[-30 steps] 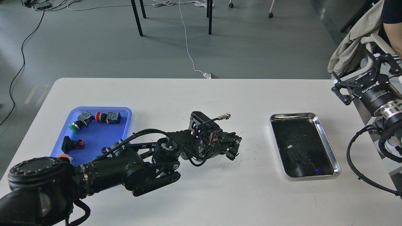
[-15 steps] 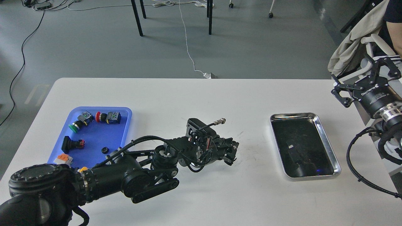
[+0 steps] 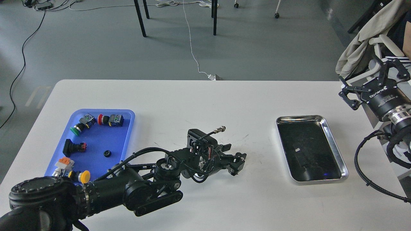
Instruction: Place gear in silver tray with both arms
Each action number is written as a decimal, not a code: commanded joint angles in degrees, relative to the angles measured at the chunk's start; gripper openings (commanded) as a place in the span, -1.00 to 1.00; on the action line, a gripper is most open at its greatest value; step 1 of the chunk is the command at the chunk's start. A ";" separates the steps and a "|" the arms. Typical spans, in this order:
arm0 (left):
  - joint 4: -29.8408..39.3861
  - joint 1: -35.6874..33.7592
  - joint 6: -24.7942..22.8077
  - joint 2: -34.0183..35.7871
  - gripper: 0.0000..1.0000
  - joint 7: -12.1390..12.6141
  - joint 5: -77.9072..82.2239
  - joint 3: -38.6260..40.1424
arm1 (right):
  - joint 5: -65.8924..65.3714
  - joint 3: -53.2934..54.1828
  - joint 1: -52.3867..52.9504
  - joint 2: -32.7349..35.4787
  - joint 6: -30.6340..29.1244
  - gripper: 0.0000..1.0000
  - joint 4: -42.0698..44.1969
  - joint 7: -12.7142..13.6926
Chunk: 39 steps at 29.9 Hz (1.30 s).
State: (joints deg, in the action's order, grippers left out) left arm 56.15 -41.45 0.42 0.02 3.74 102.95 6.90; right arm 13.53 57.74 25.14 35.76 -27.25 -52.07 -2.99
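**Meanwhile: left arm draws back from the silver tray, blue tray uncovered**

Since a second ago the left arm [image 3: 128,189] has pulled toward the near edge of the white surface [image 3: 205,96], so its gripper [image 3: 237,160] sits lower in the head view and a little farther from the silver tray [image 3: 343,166] than it did. The retreat has uncovered more of the blue tray [image 3: 128,117]: a small black ring-shaped part [image 3: 107,153], which may be the gear, now shows on its floor, along with a yellow push button [image 3: 84,176] and an orange-and-white connector [image 3: 64,161] at its near end. The green button [image 3: 75,129], the red button [image 3: 100,119] and the black switch [image 3: 71,147] lie where they were.

The left gripper points toward the silver tray, low over the surface; its jaws stand somewhat apart, and whether they hold anything I cannot tell, the parts being small and dark. The right gripper [image 3: 372,75] hangs beyond the silver tray's far right corner, off the surface's edge, hardly changed from half a second ago, jaws spread wide and bare.

The silver tray lies flat on the surface, well to the right of the blue tray, unmoved. Its long axis runs from far to near, leaning slightly rightward toward the near end, and its dark mirror bottom faces up.
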 commanded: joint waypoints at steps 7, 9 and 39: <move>1.76 -4.86 2.30 -0.02 0.96 1.36 -6.97 16.11 | -0.87 -1.05 1.32 2.12 -0.35 0.98 -3.02 0.09; 4.92 -5.13 2.30 1.38 0.96 1.53 -10.82 20.15 | -1.84 -1.84 1.93 3.43 -0.35 0.98 -5.31 0.09; 16.80 23.70 3.88 29.08 0.96 0.66 -56.81 56.46 | -48.74 -60.42 48.05 3.55 3.78 0.98 -24.39 6.42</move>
State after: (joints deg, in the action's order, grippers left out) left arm 72.87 -18.52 4.33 30.85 4.41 46.03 62.14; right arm -26.18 9.66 65.88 42.92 -23.13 -76.96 3.11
